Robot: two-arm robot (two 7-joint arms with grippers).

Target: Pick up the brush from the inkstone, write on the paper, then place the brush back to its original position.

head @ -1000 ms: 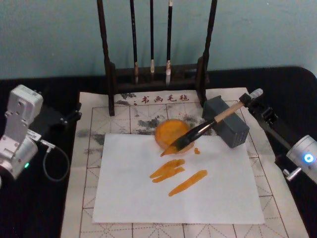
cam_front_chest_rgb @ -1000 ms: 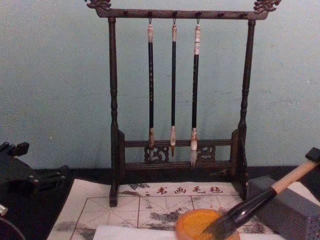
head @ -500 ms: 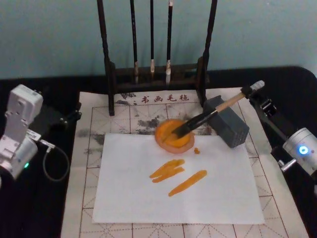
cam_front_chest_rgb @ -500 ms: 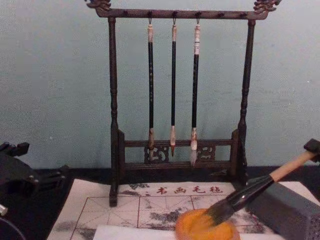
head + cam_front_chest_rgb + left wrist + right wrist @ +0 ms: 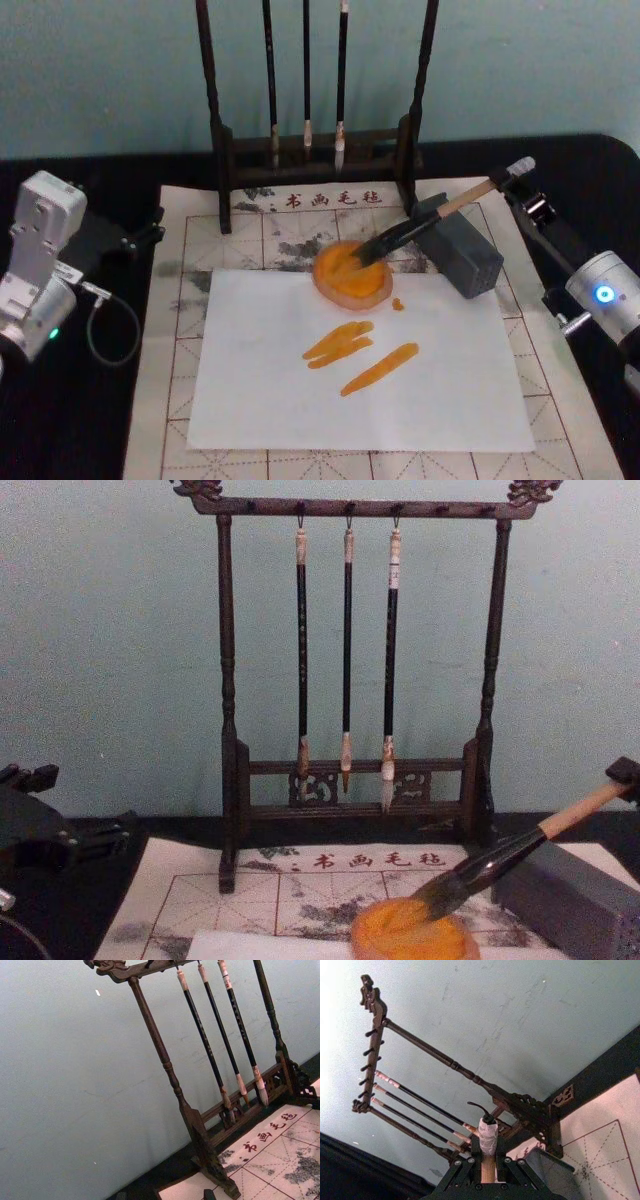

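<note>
Brush (image 5: 425,221): slanted low, dark bristles down on the orange dish (image 5: 350,275), tan handle rising toward the mat's right rear corner. Your right gripper (image 5: 503,179) is clamped on the handle's top end. In the right wrist view its fingers (image 5: 462,1170) close on either side of the wood, with the wrapped tip standing above them. In the chest view the bristles meet the orange surface.

Surroundings, as you see them:
- Black tabletop (image 5: 600,170) carries everything.
- Cream mat (image 5: 185,300) with red grid lines covers its middle, with grey smudges toward the rear.
- Dark wooden rack (image 5: 215,120) stands at the mat's rear edge, three thin brushes (image 5: 347,650) hanging upright from its top bar.
- Paper (image 5: 450,390): white sheet flat on the mat's near half. It bears three orange strokes (image 5: 378,368) near its centre and one small orange drop (image 5: 397,303) just beside the dish.
- Your left gripper (image 5: 150,228) sits parked off the mat's left edge, well apart from the paper.
- Grey block (image 5: 465,255): on the mat just beyond the paper's far right corner. The brush shaft crosses over its rear left corner; whether they touch there cannot be told.
- Dish: round, overlapping the paper's far edge.
</note>
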